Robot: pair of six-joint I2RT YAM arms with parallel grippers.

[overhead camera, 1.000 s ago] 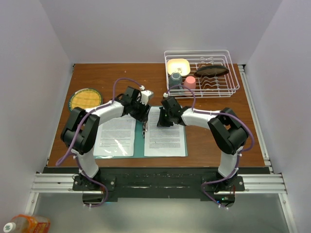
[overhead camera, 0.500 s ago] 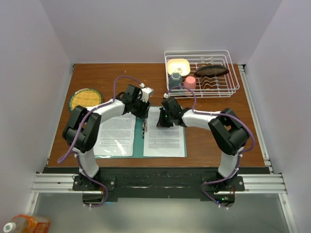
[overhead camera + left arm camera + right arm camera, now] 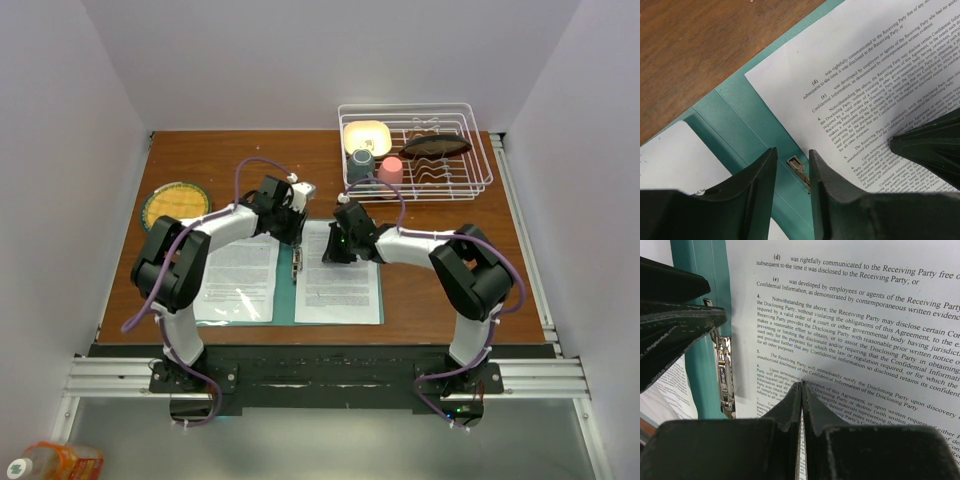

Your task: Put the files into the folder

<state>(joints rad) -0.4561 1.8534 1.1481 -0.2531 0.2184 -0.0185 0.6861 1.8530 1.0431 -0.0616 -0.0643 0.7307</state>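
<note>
The teal folder (image 3: 288,303) lies open on the table, a printed white file on its left leaf (image 3: 240,280) and another on its right leaf (image 3: 340,285). My left gripper (image 3: 296,246) hovers low over the centre crease. In the left wrist view its jaws (image 3: 791,152) stand a little apart, with the end of the metal clip (image 3: 799,167) between them and untouched. My right gripper (image 3: 331,254) is shut, its tips (image 3: 802,384) pressed onto the right file (image 3: 865,315) beside the clip (image 3: 724,375). It holds nothing.
A white wire dish rack (image 3: 472,150) at the back right holds a yellow bowl (image 3: 366,135), two cups and a dark item. A round woven mat (image 3: 176,204) lies at the left. Bare brown table (image 3: 440,290) surrounds the folder.
My left gripper's jaws have narrowed around the clip. The right gripper and the right file under it have barely moved.
</note>
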